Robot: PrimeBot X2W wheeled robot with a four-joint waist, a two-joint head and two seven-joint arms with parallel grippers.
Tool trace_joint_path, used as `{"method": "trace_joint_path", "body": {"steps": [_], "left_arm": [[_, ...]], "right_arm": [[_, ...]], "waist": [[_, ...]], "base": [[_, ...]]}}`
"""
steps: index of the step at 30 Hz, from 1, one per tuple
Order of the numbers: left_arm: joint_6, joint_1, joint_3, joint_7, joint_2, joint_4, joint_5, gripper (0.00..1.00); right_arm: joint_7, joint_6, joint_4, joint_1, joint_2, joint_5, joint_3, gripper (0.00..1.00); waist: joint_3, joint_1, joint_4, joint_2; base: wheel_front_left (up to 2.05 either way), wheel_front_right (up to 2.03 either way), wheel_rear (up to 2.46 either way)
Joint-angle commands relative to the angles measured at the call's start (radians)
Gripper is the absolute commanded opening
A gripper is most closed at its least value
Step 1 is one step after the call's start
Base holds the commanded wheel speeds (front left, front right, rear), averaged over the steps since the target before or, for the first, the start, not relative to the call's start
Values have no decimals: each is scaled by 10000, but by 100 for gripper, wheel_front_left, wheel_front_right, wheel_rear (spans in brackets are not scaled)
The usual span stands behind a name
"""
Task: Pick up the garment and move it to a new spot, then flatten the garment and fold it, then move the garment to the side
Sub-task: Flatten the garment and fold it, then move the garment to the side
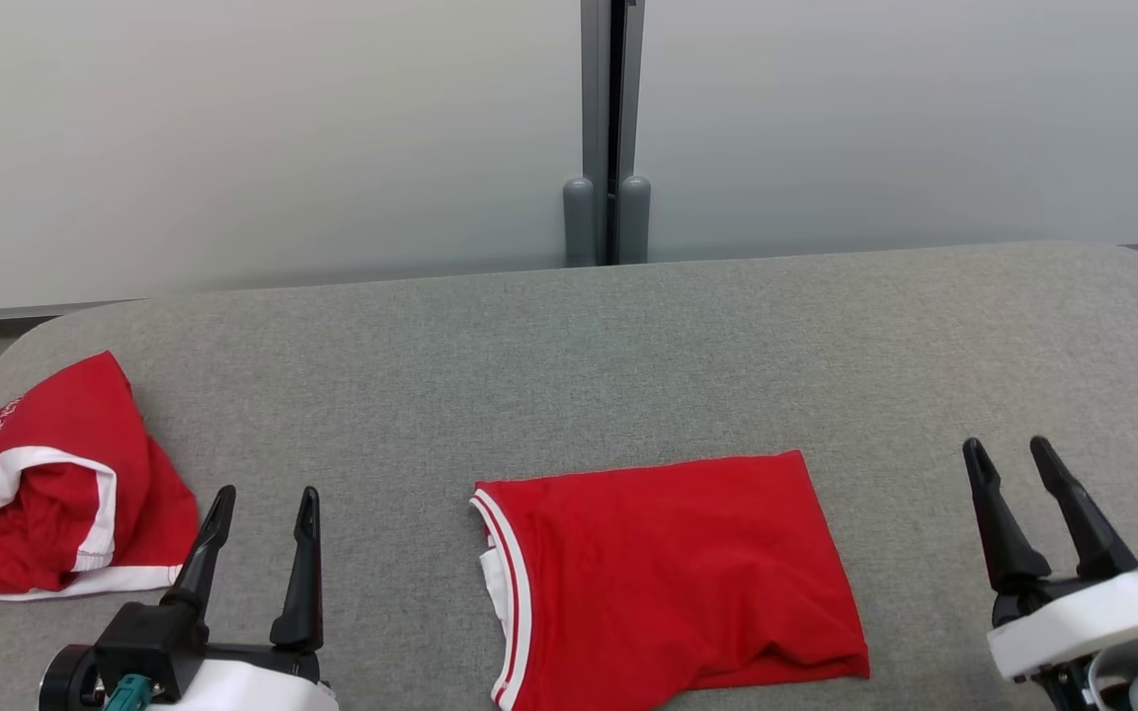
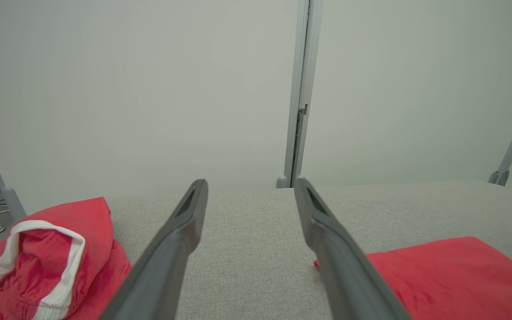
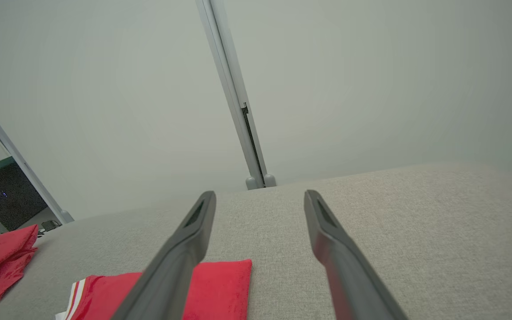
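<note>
Well, the broad grey fabric-covered desk [image 1: 569,365] carries everything here, its far edge running under a pale wall [image 1: 233,128]. On it I count two garments. The task's one, as I judge it, is the folded red jersey shirt with white-striped collar trim [image 1: 673,578]. It lies flat at the near middle of the desk, a rough rectangle with its long axis running across me from left to right, collar end toward my left. The other, a crumpled red garment with white bands [image 1: 55,504], is heaped at the desk's left edge, well apart from the first.

I have two hands, each with two dark fingers [image 1: 304,563]. My left hand [image 1: 268,492] hovers between the two garments, spread wide with nothing in it. My right hand [image 1: 1006,443] sits off the shirt's plain right edge, likewise spread and empty. The shirt lies between the two hands, and the right one looks somewhat nearer. The folding looks done to me, so what remains is shifting the shirt aside. For that, each hand would need to come inward to its own short end.
</note>
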Motion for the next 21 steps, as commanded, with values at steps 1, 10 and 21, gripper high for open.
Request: {"method": "trace_joint_path", "body": {"steps": [1,10,21], "left_arm": [[7,80,89,-13,-1,14,101,100],[-107,159,215,-13,-181,134,435,100],[-266,179,233,-13,-375,208,728,100]], "right_arm": [[-93,6,98,232,192,-166,-247,100],[-93,6,245,458,674,-912,-681,100],[243,6,826,220,646,-825,-343,100]], "waist": [[1,-1,-36,0],[12,-1,-107,0],[19,-1,115,0]], "base": [[0,0,0],[0,0,0],[0,0,0]]}}
